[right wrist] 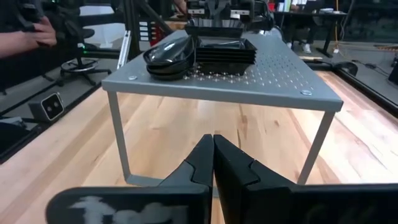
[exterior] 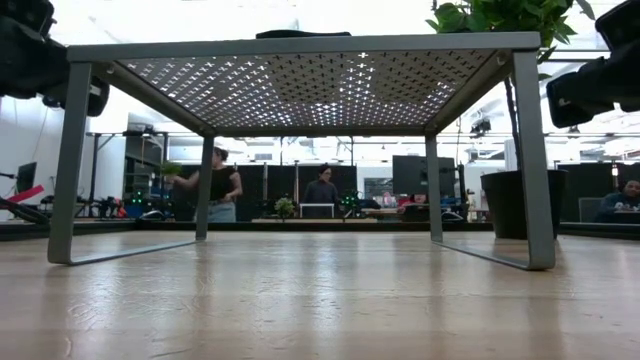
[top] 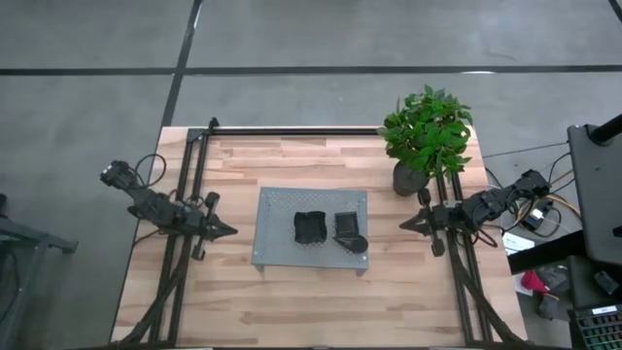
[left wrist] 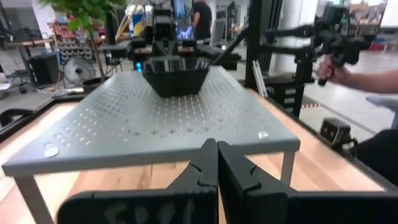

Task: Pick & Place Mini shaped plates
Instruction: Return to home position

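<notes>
The mini shaped plates point(top: 310, 228) are resting, stacked, on the grey shelf point(top: 277, 219). The left gripper point(top: 229, 231) at its 9 o'clock and the right gripper point(top: 404, 226) at 3 are being held closed and empty. Toppling is being risked by any bump to the shelf.

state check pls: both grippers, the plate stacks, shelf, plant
left gripper: jaws shut, empty, left of the shelf
right gripper: jaws shut, empty, right of the shelf
wavy plates: stacked on the shelf
square plates: stacked on the shelf
drop plates: stacked on the shelf, beside the square stack
shelf: standing on its legs
plant: upright in its pot
</notes>
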Controlling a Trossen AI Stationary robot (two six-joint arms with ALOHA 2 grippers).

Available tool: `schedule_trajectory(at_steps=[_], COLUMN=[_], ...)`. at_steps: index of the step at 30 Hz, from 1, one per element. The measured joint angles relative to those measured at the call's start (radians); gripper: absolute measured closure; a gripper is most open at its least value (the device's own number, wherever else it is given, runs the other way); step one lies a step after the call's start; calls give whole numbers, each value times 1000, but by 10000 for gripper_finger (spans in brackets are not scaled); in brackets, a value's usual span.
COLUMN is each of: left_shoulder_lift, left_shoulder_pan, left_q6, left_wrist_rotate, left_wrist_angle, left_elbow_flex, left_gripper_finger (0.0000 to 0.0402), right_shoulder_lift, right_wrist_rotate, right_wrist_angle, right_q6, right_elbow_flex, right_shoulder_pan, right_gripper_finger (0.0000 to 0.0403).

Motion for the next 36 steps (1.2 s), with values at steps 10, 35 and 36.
schedule_trajectory(at_steps=[10,35,36], left_shoulder_lift=[1,37,37], left_shoulder_pan=[0,2,2], left_q6=[20,-8,-8], left_wrist_rotate=[14,-25,-25], left_wrist_angle=[66,84,84], left_elbow_flex=[-20,-29,-29], left_gripper_finger=[402,401,402], right_shoulder_lift=[34,120,120], right_wrist_rotate=[0,1,1], right_wrist_angle=[0,0,0], right_q6=[3,36,36], right_elbow_flex=[0,0,0], right_shoulder_pan=[0,0,0], right_gripper_finger=[394,394,394])
